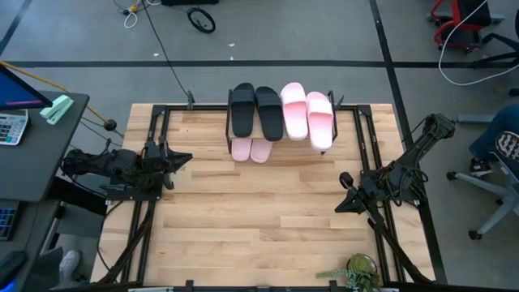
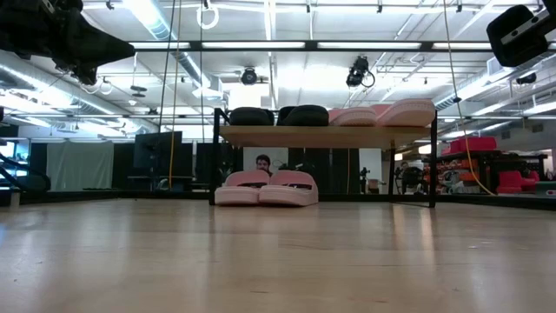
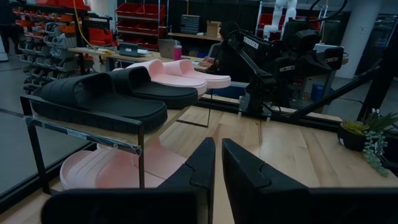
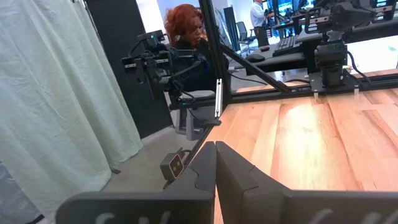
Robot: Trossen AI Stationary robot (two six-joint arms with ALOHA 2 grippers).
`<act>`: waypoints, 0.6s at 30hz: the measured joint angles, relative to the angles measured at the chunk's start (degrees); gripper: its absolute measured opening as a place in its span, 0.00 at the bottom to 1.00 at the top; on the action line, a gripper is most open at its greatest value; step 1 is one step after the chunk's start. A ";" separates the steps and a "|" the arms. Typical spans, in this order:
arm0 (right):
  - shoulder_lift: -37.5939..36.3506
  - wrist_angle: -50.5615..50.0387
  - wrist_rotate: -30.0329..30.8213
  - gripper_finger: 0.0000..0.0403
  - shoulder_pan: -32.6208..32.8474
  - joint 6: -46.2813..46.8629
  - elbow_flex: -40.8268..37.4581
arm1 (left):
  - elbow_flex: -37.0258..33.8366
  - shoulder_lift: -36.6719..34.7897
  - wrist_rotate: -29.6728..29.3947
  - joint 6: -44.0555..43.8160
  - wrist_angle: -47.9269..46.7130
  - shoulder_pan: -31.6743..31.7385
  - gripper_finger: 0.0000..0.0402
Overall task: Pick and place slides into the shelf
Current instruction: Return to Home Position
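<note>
The shelf point(image 1: 280, 122) stands at the table's far middle. Two black slides point(image 1: 255, 109) and two pale pink slides point(image 1: 308, 113) lie side by side on its wooden top board. Two more pink slides point(image 2: 265, 188) rest on their soles on the table under that board. My left gripper point(image 1: 185, 159) hovers shut near the table's left edge, its fingers pointing across the table to the right. My right gripper point(image 1: 342, 195) hovers shut near the right edge, its fingers pointing across the table to the left. In the left wrist view the black slides point(image 3: 106, 99) lie nearest.
Bare wooden tabletop point(image 1: 259, 219) stretches between both arms and the shelf. A small green plant point(image 1: 357, 274) sits at the near right edge. A desk with a calculator point(image 1: 12, 126) stands left of the table. A person point(image 4: 186, 31) sits beyond the table's edge.
</note>
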 joint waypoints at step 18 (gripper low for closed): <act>-0.01 0.02 -0.01 0.02 -0.01 0.00 0.00 | 0.00 0.00 0.00 0.00 -0.01 0.01 0.09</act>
